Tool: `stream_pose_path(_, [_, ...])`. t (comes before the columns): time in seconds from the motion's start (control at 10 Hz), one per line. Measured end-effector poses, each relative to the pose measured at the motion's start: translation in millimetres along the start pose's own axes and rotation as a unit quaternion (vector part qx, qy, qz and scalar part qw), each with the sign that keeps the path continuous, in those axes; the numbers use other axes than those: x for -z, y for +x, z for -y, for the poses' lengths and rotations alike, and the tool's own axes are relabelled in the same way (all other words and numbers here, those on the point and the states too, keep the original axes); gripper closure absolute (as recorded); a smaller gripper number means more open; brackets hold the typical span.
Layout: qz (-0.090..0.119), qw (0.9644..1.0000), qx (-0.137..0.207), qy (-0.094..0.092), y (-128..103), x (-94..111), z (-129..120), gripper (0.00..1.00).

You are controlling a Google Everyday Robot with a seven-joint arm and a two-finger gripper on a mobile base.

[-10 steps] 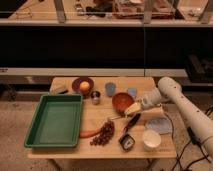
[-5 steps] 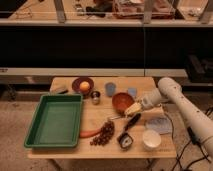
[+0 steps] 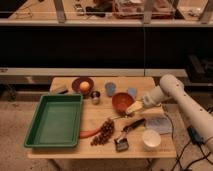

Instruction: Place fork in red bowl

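Over the last 1 second the gripper (image 3: 134, 107) stays wide and empty just right of the red bowl (image 3: 121, 101), the fork (image 3: 121, 117) lying just before that bowl, so pickup remains undone.

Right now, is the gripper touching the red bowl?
Cannot tell. In the camera view the gripper sits at the arm-side rim of the red bowl, overlapping it, with neither contact nor a gap plainly visible.
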Motion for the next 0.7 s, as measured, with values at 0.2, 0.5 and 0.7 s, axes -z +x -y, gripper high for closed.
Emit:
stream_pose_path(0.2, [0.0, 1.0, 0.001, 0.001, 1.6, 2.5, 3.2, 0.28])
stream_pose_path(0.5, [-0.001, 1.0, 0.002, 0.0, 2.6, 2.0, 3.5, 0.28])
stream_pose_path(0.7, [-0.009, 0.9999, 0.003, -0.005, 7.7, -2.4, -8.9, 0.28])
